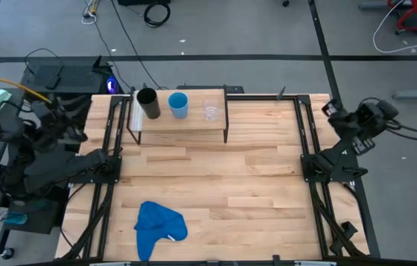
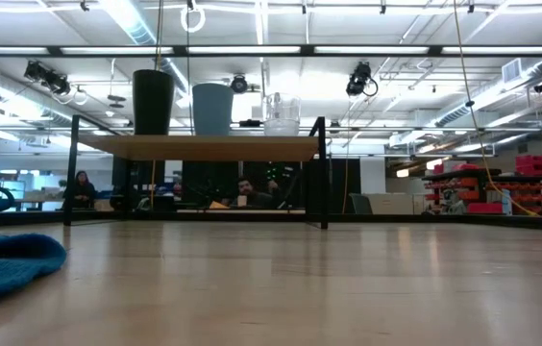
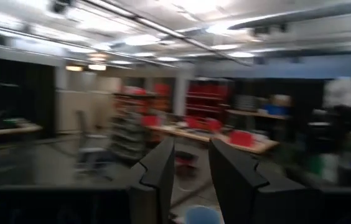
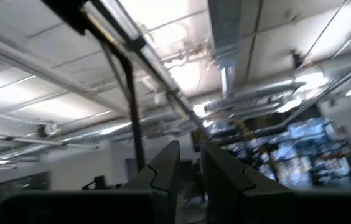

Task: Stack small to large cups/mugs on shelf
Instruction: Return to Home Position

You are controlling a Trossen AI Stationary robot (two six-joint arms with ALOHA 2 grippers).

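The shelf [image 1: 179,122] stands at the table's far side on thin black legs. On it stand three cups in a row, each on its base: a black cup [image 1: 148,102] at the left, a light-blue cup [image 1: 178,104] in the middle and a small clear cup [image 1: 211,111] at the right. They also show in the low view: the black cup [image 2: 153,101], the blue cup [image 2: 212,108] and the clear cup [image 2: 282,113]. My left gripper [image 3: 191,171] is drawn back off the table's left edge. My right gripper [image 4: 190,167] is drawn back off its right edge. Both are empty, with only a narrow slit between the fingers.
A crumpled blue cloth [image 1: 158,224] lies near the table's front edge, left of centre, and shows in the low view [image 2: 7,259]. Black frame rails [image 1: 308,140] run along both sides of the table. People sit in the room beyond the shelf.
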